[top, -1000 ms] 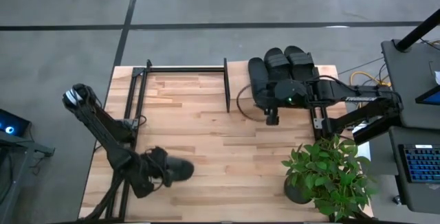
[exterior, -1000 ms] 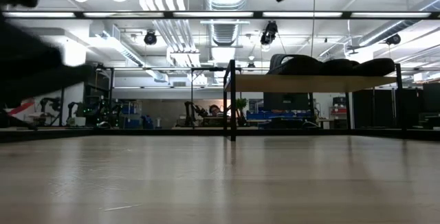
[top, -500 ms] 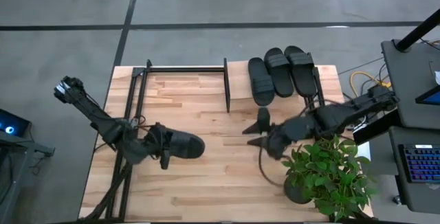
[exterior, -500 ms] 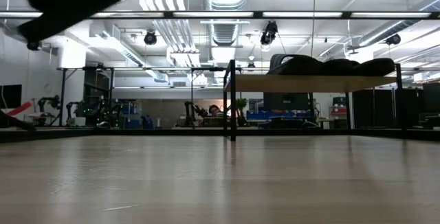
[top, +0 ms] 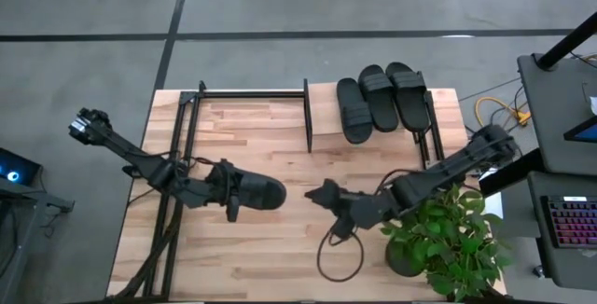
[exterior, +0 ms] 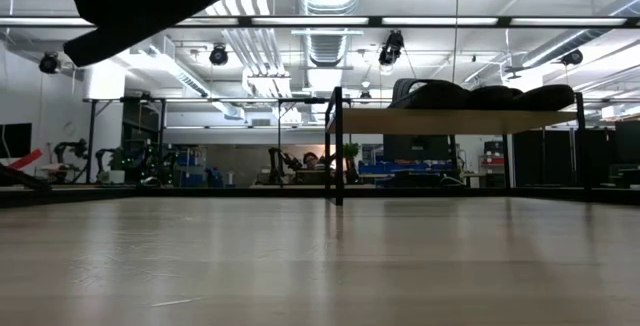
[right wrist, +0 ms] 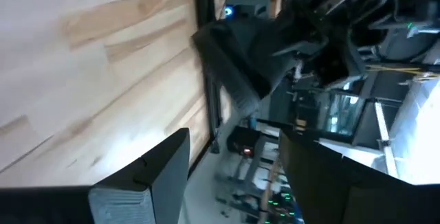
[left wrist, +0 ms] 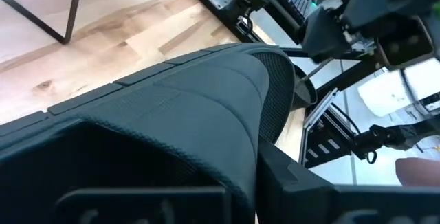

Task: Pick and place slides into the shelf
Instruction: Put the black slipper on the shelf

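Slides: one black slide (top: 254,193) is held above the wooden surface (top: 270,248) by the left tool (top: 233,196), which pinches it near the surface's centre-left. In the left wrist view this slide (left wrist: 185,107) fills much of the picture's lower left, so the fingers gripping it are mostly hidden behind its dark strap. In the low view only a dark, blurred shape at 11 o'clock shows, cut off by the frame edge; it is hard to tell what part of arm or slide it is.

At about 3 o'clock from the held slide, the right tool (top: 324,195) hangs over the middle of the surface with its two fingers spread and nothing between them; the right wrist view shows the gap between its fingers (right wrist: 148,176) clearly. A black cable (top: 338,253) loops under this arm.

A potted green plant (top: 446,239) stands at the surface's 4 o'clock corner, partly covering the right arm.

Farther back, at 1 o'clock, three slides (top: 381,99) lie side by side, touching, on the shelf (top: 322,117) top. In the low view the shelf (exterior: 450,121) stands raised on thin black legs, the three slides (exterior: 485,96) on it seen edge-on.

No writing is readable.
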